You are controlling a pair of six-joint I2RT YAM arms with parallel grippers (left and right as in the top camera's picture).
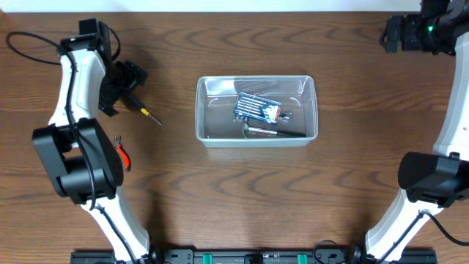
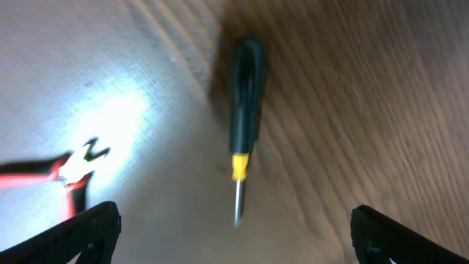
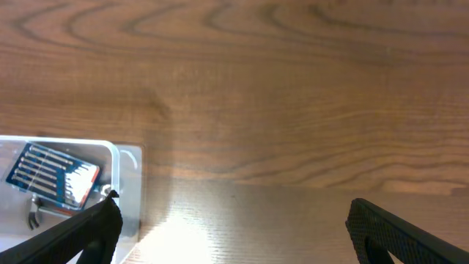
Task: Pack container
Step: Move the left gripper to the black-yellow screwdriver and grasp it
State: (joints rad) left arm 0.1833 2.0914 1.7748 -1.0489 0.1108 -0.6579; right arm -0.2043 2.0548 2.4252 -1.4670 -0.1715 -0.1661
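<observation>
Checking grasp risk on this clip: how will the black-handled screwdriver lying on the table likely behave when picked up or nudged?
The screwdriver looks rigid, so it should lift without flexing. Its round handle lies on the wooden table, so a nudge could roll it. The thin shaft looks harder to grip than the handle.

White-shelled arms (image 1: 69,88) with bulky black joints (image 1: 77,158), a looping black cable (image 1: 12,42), black wedge-shaped claw fingers (image 2: 80,231)

Robot lab: two arms (image 1: 73,81), wooden table (image 1: 242,198)

Screwdriver (image 1: 149,114) left of container (image 1: 199,110), case (image 1: 258,108) inside.
</observation>
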